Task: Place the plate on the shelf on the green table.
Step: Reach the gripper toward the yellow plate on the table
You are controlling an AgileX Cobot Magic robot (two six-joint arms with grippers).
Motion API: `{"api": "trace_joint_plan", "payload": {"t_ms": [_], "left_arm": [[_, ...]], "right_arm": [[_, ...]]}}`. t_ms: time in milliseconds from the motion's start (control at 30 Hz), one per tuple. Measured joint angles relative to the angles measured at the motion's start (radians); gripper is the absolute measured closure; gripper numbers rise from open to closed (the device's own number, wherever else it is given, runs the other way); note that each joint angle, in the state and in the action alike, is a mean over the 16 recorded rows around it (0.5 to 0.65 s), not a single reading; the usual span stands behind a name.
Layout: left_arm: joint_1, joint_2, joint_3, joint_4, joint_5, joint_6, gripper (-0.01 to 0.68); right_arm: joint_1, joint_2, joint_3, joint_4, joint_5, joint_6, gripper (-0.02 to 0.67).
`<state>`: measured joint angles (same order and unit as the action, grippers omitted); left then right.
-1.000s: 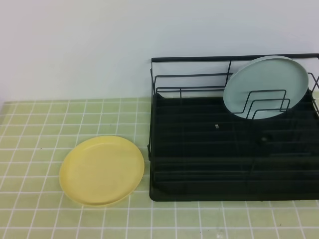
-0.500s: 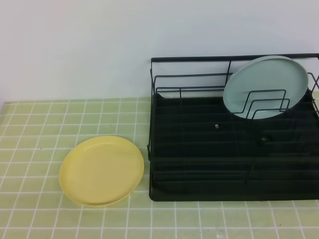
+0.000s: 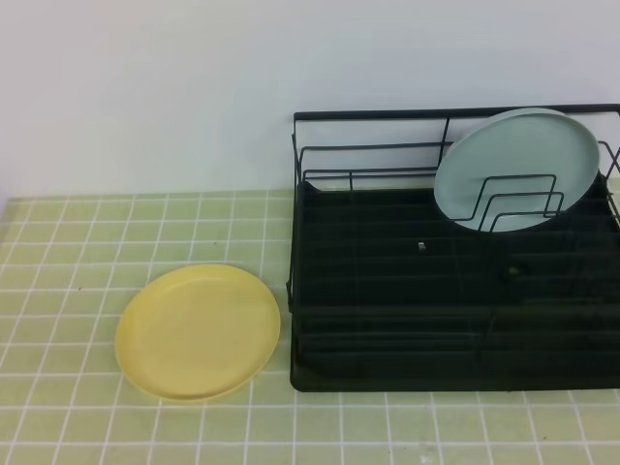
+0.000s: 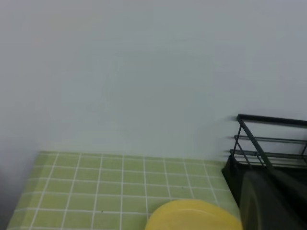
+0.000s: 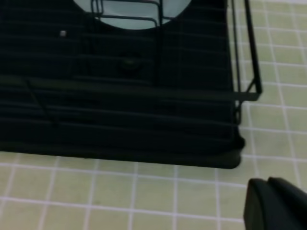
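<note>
1. Plate (image 3: 198, 332): yellow, flat on green table (image 3: 58, 252), just left of rack (image 3: 387, 358), not touching.
2. Likely light, stiff, slick plastic; low rim is the only hold, prob. at the edge.
3. Count: 1 yellow plate, 1 blue plate (image 3: 516, 168) upright in rack dividers, 1 rack.
4. Left gripper (image 4: 273, 201) and right gripper (image 5: 276, 206): both closed, holding nothing.

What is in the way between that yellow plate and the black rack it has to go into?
Nothing visible on the table between them: the yellow plate lies flat just left of the rack. The rack's wire railing stands on that side, so the plate would have to go over it. A blue-green plate already stands in the back right dividers.
</note>
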<state>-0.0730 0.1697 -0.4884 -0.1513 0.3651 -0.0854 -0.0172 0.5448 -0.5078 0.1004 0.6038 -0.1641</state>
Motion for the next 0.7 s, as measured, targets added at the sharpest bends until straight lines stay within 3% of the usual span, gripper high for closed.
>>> {"api": "trace_joint_plan", "payload": {"t_ms": [333,700], "left_arm": [[0.0,0.25,-0.058,-0.139,0.123,0.017,0.673],[0.0,0.595,-0.211,-0.271,0.256,0.168,0.673]], "right_arm": [[0.0,0.038,0.022,0.098,-0.039,-0.006,0.652],[0.0,0.042,0.072,0.14,-0.06,-0.027,0.652]]}}
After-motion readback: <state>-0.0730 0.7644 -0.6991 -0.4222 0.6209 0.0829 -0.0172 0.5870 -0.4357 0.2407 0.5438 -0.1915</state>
